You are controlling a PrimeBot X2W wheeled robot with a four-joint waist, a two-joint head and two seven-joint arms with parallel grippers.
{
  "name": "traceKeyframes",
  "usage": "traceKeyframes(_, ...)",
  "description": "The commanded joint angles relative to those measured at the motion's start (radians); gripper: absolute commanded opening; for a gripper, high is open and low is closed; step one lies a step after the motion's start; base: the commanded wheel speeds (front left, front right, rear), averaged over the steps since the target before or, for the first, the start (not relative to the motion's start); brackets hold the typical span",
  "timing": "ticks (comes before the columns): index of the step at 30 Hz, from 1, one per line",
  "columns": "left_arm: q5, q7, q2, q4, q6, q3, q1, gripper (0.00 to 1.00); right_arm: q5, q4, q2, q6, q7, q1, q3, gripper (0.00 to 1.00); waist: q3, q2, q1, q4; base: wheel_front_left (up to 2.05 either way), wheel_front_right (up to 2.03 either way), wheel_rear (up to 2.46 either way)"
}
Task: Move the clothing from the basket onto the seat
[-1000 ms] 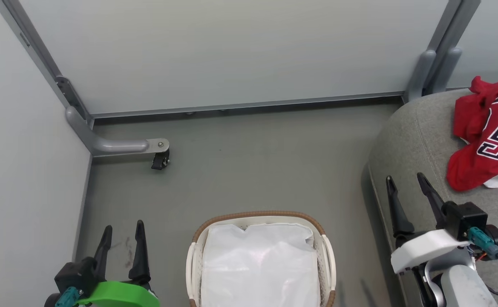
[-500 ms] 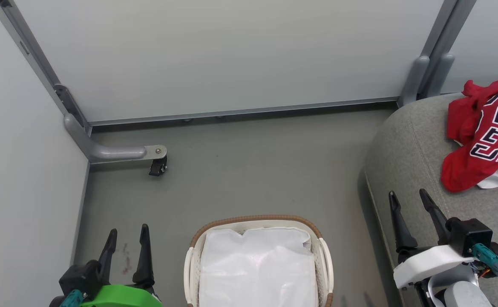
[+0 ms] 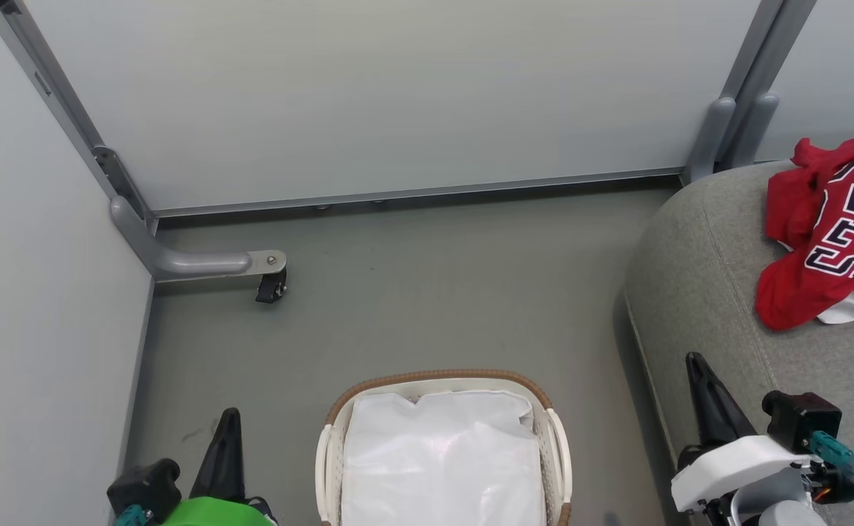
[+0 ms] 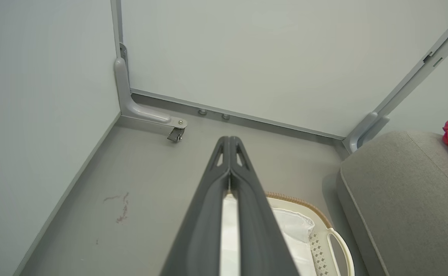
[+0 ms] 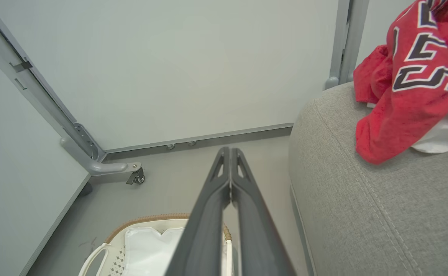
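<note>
Both grippers sit low at the near edge of the head view, flanking the basket (image 3: 441, 376), and each has its two dark fingers pressed together on nothing. The left gripper (image 3: 229, 420) points over bare grey floor (image 3: 434, 292) to the basket's left. The right gripper (image 3: 695, 363) points up along the near left edge of the seat (image 3: 697, 277). That tucked, closed posture reads as a parked pose rather than a reach.

The clothing (image 3: 828, 234), a crumpled red jersey with navy lettering and some white cloth under it, lies on the seat at the far right, partly cut off by the frame. It sits there, I judge, because the transfer is done: the basket shows a white liner sheet (image 3: 441, 460) and no red cloth in the part visible. The clothing lies far and right of the right gripper's tips, apart from them with bare seat fabric between. It is well apart from the left gripper, across the basket.
</note>
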Motion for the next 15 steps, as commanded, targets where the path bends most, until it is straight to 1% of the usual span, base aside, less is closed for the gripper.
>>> traceKeyframes(1,-0.051,0.008,0.006,-0.020,0.001,0.007,-0.008,0.00,0.052,-0.015,-0.004,0.000,0.011,-0.016,-0.007,0.00,0.000,0.0000,0.0001,-0.001,0.00,0.00,0.00)
traceKeyframes(15,-0.282,0.063,0.018,-0.035,0.001,0.029,-0.034,0.00,0.296,-0.027,-0.006,0.000,0.073,-0.021,-0.021,0.00,-0.004,0.0000,0.0001,-0.006,0.00,0.00,0.00)
